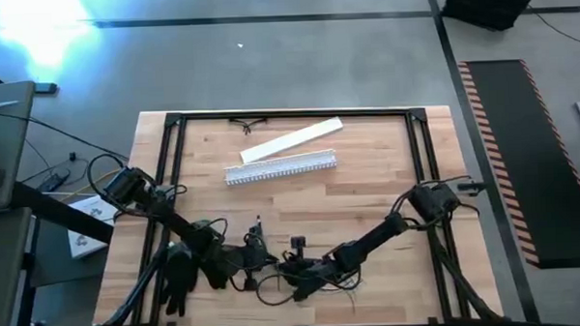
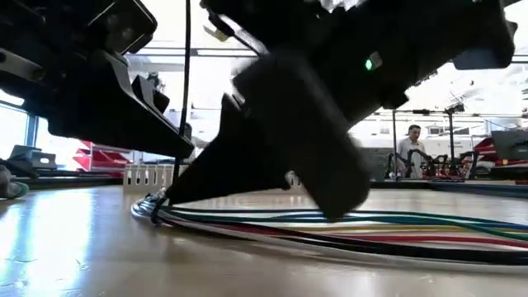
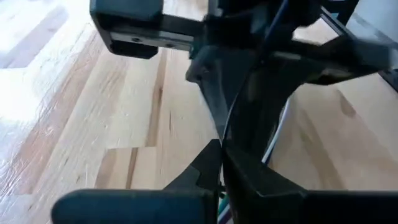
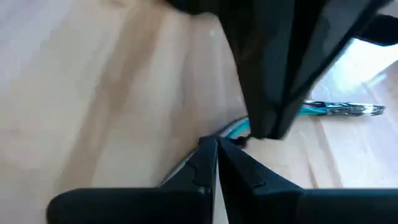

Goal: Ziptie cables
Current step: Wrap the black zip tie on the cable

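Looking from the high view, the cables (image 1: 304, 279) lie in a loose tangle near the front edge of the wooden surface (image 1: 368, 194), between the two arms. The left pincer (image 1: 247, 254) and the right pincer (image 1: 299, 276) both reach into this tangle, close to each other. Farther back lie a white slotted channel (image 1: 281, 168) and a flat white strip (image 1: 291, 140), well apart from the work.

In the low view, the cables (image 2: 330, 227) run flat along the surface as thin coloured strands, gathered at one end (image 2: 153, 206) under a dark pincer. They seem light, soft and floppy, so they will likely spread unless they are held together near the gathered end. Behind the surface is a bright room, with a person (image 2: 410, 144) standing far off.

In the left wrist view, the left pincer (image 3: 219, 163) has its tips together on what seems a thin strand, with the other arm just ahead.

In the right wrist view, the right pincer (image 4: 216, 149) is also pinched together beside the cables (image 4: 239, 127), but whether it holds a strand cannot be told. The wood looks smooth and slightly glossy.
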Robot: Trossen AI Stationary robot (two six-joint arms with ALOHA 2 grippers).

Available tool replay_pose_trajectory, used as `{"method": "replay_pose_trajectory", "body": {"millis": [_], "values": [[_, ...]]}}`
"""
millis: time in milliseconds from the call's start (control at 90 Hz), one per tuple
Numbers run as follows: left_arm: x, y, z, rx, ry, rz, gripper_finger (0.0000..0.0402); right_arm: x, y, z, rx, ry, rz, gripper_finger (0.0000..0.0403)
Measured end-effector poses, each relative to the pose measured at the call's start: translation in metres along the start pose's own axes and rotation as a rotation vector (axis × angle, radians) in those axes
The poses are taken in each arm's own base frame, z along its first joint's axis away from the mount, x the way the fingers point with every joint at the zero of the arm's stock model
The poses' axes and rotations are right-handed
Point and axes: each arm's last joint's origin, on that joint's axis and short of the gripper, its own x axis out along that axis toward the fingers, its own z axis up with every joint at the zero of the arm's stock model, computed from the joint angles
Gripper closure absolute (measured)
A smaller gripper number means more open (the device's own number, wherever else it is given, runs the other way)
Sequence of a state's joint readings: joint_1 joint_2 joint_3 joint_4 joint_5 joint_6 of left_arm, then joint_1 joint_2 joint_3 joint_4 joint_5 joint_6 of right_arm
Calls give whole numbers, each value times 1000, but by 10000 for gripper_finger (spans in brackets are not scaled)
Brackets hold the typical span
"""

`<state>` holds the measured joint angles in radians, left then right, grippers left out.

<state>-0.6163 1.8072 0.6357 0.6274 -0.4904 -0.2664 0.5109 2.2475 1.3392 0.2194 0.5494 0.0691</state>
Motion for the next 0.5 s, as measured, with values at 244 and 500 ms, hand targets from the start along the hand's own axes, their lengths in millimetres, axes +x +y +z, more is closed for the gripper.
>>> {"method": "replay_pose_trajectory", "body": {"millis": [244, 500], "values": [[-2, -5, 2, 7, -13, -32, 402, 2, -2, -5, 208, 70, 79, 403], [-12, -13, 13, 29, -32, -86, 402, 5, -8, -5, 330, 98, 106, 388]]}}
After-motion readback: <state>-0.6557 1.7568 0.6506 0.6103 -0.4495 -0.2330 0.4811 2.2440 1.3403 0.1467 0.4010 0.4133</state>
